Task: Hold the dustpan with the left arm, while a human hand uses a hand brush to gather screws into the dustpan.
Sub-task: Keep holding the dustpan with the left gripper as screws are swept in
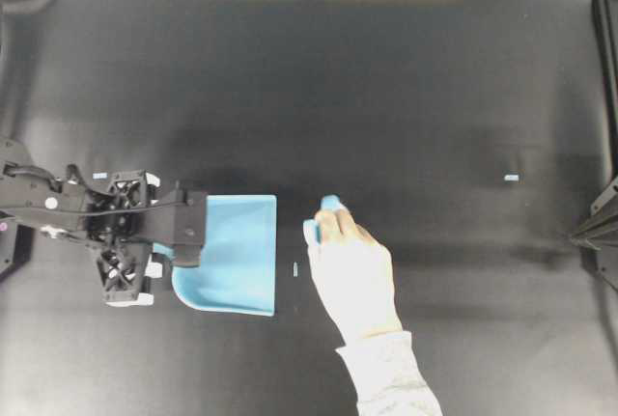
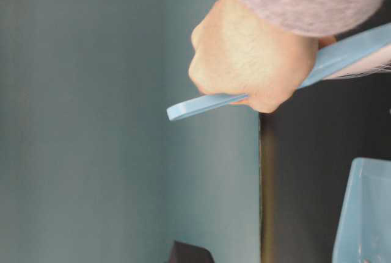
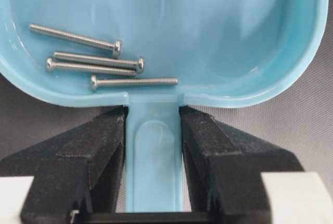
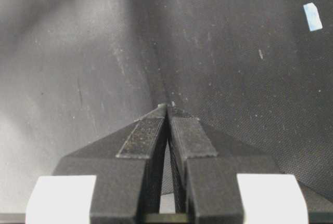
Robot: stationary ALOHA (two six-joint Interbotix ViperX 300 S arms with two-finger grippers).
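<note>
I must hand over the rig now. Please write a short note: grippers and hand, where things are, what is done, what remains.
Left gripper: shut on the dustpan handle.
Right gripper: shut, holds nothing, parked over bare mat.
Hand: grips the brush, just beyond the pan's open edge.
Done: four screws lie in the pan near the handle.
Left: one small pale piece on the mat between pan and hand; too small to say if it is a screw. Keep holding the pan.
</note>
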